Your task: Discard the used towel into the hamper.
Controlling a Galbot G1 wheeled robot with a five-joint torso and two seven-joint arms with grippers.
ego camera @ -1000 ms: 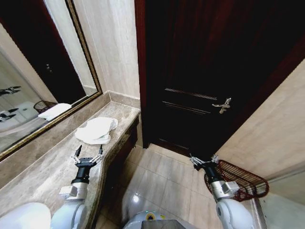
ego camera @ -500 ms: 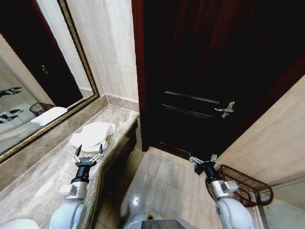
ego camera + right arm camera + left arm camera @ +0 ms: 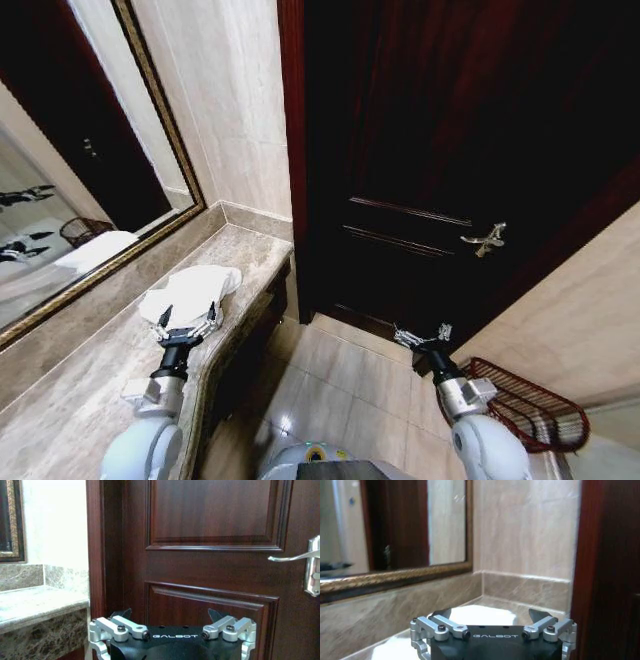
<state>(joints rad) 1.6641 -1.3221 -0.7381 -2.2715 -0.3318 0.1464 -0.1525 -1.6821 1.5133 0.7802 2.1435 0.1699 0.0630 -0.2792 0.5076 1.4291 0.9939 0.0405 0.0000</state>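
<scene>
**Towel on the counter, hamper by the door**

While the left gripper [image 3: 186, 322] is hovering spread apart just short of the crumpled white towel [image 3: 190, 292] on the marble counter [image 3: 90, 385], the right gripper [image 3: 421, 336] is hanging released above the floor, near the reddish-brown open-weave hamper [image 3: 528, 405].

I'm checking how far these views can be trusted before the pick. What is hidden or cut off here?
- Towel, head view: its near edge is hidden behind the open left gripper; in the left wrist view the gripper body covers its near part.
- Hamper, head view: the right arm hides its near side; its inside cannot be made out.
- Right gripper, open, hangs over the floor.
</scene>
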